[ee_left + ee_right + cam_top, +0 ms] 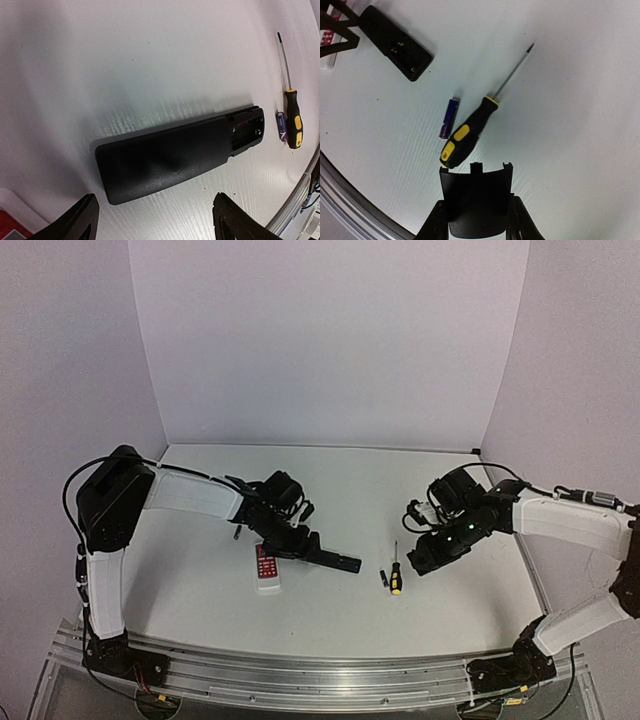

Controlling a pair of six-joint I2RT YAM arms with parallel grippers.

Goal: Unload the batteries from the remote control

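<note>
Right gripper [475,220] is clamped on the battery cover [476,200], just near the screwdriver [467,132] handle. One battery [449,117] lies beside the screwdriver. Remote control [165,160] is further off, compt. open, left gripper [155,220] over it w/ jaws apart. Step: emptying compt. Cannot tell if a cell is inside; if so, nxt move needs gripping remote & tipping.

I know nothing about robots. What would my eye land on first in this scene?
The long black remote lies mid-table with the battery bay at one end open, just beyond the open left fingers. To its right, a yellow-and-black screwdriver lies beside one small battery. Near them, the right fingers pinch a black cover.
</note>
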